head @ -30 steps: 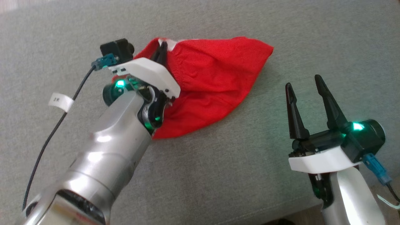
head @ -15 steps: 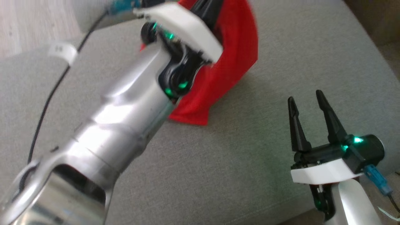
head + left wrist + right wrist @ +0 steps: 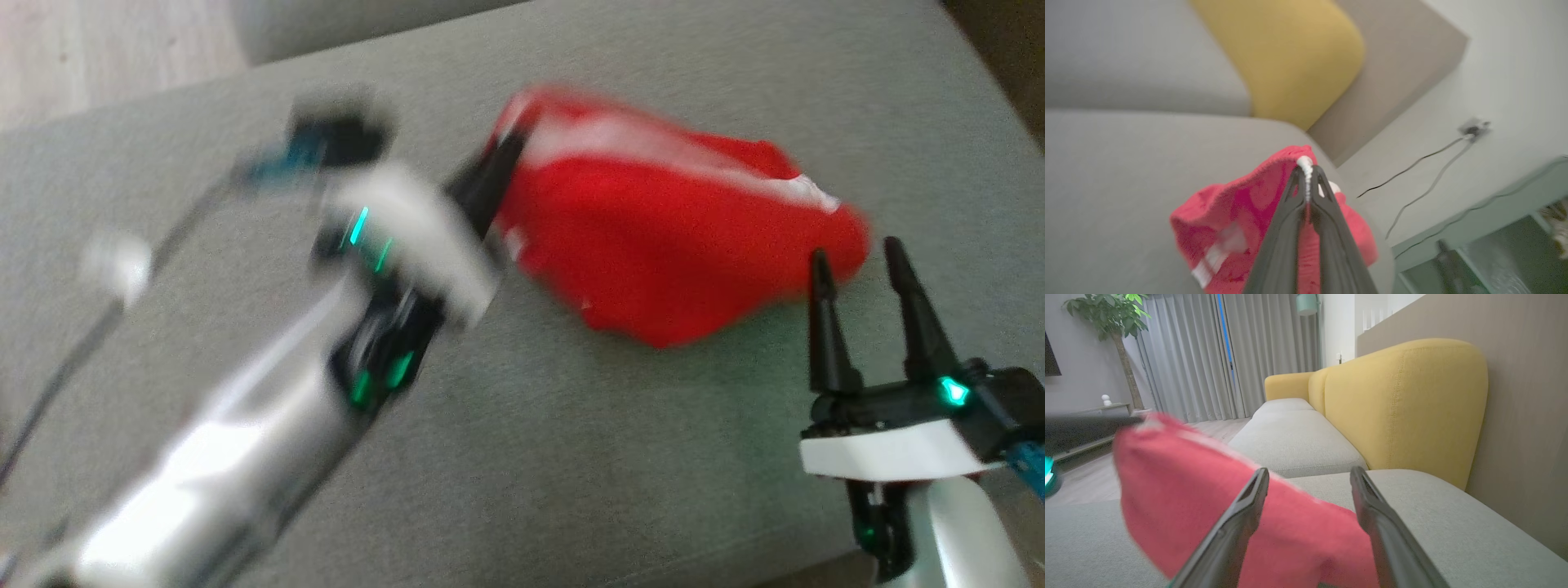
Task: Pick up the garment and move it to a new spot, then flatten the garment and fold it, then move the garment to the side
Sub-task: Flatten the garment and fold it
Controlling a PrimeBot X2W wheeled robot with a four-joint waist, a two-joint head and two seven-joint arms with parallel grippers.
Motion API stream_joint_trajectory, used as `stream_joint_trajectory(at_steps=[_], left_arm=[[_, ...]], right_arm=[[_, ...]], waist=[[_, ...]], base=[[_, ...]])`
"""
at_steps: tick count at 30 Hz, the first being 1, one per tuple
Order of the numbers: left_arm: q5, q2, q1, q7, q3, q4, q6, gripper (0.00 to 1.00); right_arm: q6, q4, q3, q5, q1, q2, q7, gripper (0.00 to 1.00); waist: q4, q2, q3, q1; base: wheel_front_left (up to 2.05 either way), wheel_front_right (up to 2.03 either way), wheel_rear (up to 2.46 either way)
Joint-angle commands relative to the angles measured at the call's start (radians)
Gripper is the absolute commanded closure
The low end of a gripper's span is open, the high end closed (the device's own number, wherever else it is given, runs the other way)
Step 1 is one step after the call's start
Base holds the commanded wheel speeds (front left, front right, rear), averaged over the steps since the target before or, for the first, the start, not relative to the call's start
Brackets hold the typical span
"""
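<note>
Head view. Garment — a red bunch with white trim along its upper edge — hangs from the left claw over the grey sofa seat, between the two arms. The left claw, blurred, is clamped on the garment's left end. The right claw stands with jaws wide apart and empty, its tips just short of the garment's right end. The cloth's long axis runs from the left claw's pinch across to that free end, so the right arm is judged the nearer one for a second hold.

Left wrist view. The closed fingers meet on a white-edged fold at the top of the cloth; the rest hangs below, over the seat, with a yellow cushion beyond.

Right wrist view. Red cloth lies ahead and to the left of the spread fingers — whether it touches them cannot be told.
</note>
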Motion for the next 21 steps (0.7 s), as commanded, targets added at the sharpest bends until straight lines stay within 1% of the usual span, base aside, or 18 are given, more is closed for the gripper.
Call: stream_joint_trajectory(at_steps=[1,3,5,8,11,14,17,21], left_arm=[[-0.007,0.055,0.036,-0.021,0.029,-0.051,0.014,1.0],[0.009,0.113,0.126,-0.056,0.016,-0.079,0.03,1.0],[0.033,0.16,0.196,-0.104,0.01,-0.095,0.036,1.0],[0.06,0.199,0.263,-0.174,0.014,-0.094,0.04,1.0],[0.108,0.211,0.284,-0.231,0.004,-0.068,0.035,1.0],[0.144,0.203,0.291,-0.282,-0.002,-0.026,0.031,1.0],[0.157,0.183,0.293,-0.309,-0.001,0.012,0.024,1.0],[0.151,0.145,0.295,-0.331,0.012,0.049,0.005,1.0]], right_arm=[[-0.001,-0.038,0.009,0.013,-0.024,-0.003,0.001,0.0],[-0.001,-0.038,-0.01,0.027,-0.024,-0.003,0.001,0.0],[-0.001,-0.03,-0.026,0.029,-0.031,-0.003,0.001,0.0],[-0.001,-0.002,-0.05,0.016,-0.051,-0.003,0.001,0.0],[-0.001,0.077,-0.059,0.019,-0.078,-0.003,0.001,0.0],[-0.001,0.226,-0.04,0.059,-0.125,-0.018,0.003,0.0],[-0.001,0.339,-0.016,0.097,-0.188,-0.047,0.058,0.0],[-0.001,0.454,-0.01,0.102,-0.25,-0.067,0.119,0.0]], waist=[[0.036,0.0,0.032,-0.0002],[0.06,0.0,0.048,-0.0002],[0.086,0.0,0.063,-0.0002],[0.132,0.0,0.08,-0.0002],[0.174,0.0,0.09,-0.0002],[0.203,0.0,0.093,-0.0002],[0.227,0.0,0.099,-0.0002],[0.253,0.0,0.111,-0.0002]], base=[[0.0,0.0,0.0],[0.0,0.0,0.0],[0.0,0.0,0.0],[0.0,0.0,0.0],[0.0,0.0,0.0],[0.0,0.0,0.0],[0.0,0.0,0.0],[0.0,0.0,0.0]])
